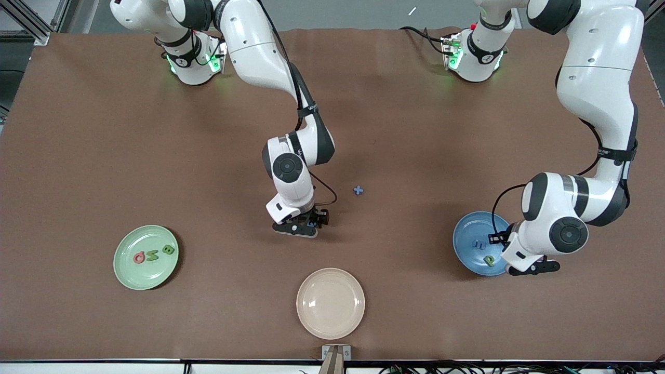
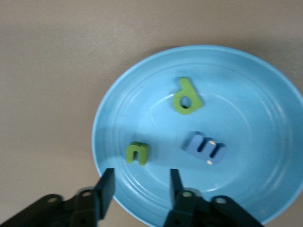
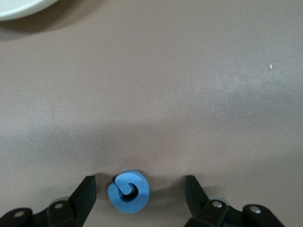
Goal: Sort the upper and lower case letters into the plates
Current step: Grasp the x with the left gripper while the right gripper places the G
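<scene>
Blue letter (image 3: 129,191) lies on the table between the wide-spread right pincer (image 3: 140,191).

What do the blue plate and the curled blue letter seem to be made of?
Blue plate: probably glazed ceramic or hard plastic; glossy, with soft highlights and faint concentric rings. Curled blue letter, lying on the table between the right gripper's open fingers: likely foam or painted wood; thick, matte, no glare.

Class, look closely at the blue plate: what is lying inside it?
The blue plate holds three letters: a green one shaped like d, a smaller green one and a blue one. From the front, the left hand covers part of the plate.
</scene>
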Motion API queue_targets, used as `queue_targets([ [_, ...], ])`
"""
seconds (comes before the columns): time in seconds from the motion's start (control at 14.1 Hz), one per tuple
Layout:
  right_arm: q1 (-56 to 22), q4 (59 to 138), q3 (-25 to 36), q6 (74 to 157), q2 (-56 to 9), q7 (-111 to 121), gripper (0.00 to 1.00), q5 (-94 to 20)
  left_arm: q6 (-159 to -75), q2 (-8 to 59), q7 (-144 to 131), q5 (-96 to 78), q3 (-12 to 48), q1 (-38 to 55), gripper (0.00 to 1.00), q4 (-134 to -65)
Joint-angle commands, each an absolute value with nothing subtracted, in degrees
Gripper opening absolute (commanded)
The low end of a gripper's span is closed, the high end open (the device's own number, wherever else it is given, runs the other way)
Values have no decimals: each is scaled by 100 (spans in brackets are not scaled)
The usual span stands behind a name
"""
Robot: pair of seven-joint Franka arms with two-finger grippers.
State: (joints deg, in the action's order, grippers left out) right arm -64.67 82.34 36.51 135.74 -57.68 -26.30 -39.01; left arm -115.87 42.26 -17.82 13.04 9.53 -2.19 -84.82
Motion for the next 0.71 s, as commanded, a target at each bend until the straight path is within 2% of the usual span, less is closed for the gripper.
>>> queue_targets([
  [0.0, -6539, 8297, 3700, 13649, -5783, -2681, 73, -3736, -11505, 3947, -1941, 1213, 1133, -211, 100, -8622],
  [0.21, -6539, 8288, 3691, 13641, -5783, -2672, 54, -3630, -11382, 3876, -3002, 1160, 1615, -167, 100, -8631],
  [0.36, -6530, 8288, 3648, 13641, -5783, -2663, 36, -3621, -11382, 3876, -3670, 1160, 2046, -150, 100, -8631],
  [0.64, -6434, 8288, 3656, 13553, -5740, -2628, 6, -3621, -11426, 3876, -4681, 1178, 2180, 385, 100, -8578],
])
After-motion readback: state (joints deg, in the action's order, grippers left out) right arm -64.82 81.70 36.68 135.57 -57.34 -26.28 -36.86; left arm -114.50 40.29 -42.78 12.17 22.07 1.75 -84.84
